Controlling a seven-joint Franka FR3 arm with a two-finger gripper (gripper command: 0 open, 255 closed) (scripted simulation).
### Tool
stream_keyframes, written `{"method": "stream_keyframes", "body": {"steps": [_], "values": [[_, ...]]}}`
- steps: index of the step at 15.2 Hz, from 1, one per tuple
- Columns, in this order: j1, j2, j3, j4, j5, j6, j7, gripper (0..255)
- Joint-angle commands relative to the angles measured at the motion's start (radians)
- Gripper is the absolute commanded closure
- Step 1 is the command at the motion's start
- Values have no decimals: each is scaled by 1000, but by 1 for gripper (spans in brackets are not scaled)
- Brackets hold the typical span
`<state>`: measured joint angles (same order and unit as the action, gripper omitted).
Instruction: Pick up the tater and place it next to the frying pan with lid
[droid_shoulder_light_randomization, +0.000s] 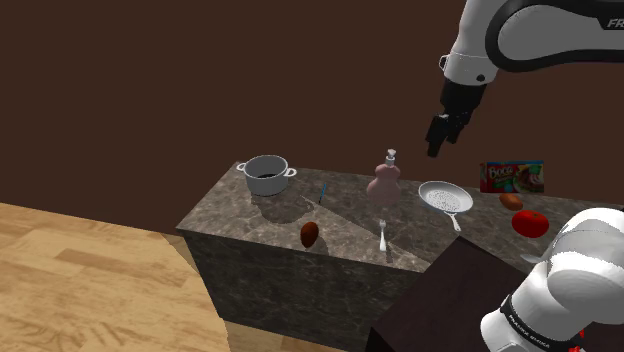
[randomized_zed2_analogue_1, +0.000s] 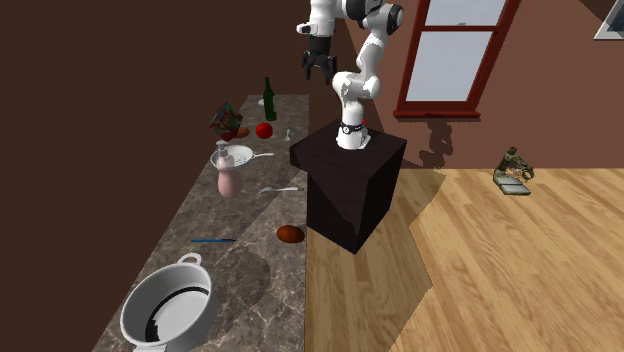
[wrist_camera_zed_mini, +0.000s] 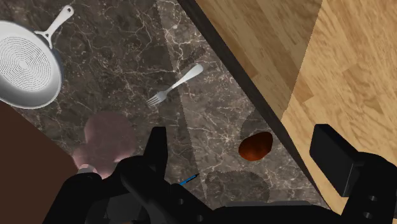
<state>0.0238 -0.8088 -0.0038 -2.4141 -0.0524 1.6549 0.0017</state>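
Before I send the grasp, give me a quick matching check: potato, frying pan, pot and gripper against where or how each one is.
Things:
1 potato
2 frying pan
3 pot
4 gripper

States:
A open, raised above the counter
B pale, one long handle
C brown, near the counter's front edge
D at the counter end farthest from the stand

Pairs: 1-C, 2-B, 3-D, 4-A
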Motion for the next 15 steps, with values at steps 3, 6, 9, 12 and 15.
{"method": "stream_keyframes", "body": {"steps": [3, 6, 9, 12, 15], "values": [[-2, 45, 41, -14, 16, 47, 69, 0], [-7, 127, 100, -23, 36, 117, 172, 0], [-15, 223, 157, -16, 48, 185, 275, 0], [-25, 331, 209, 6, 48, 249, 380, 0], [-38, 450, 257, 43, 36, 306, 487, 0]]}}
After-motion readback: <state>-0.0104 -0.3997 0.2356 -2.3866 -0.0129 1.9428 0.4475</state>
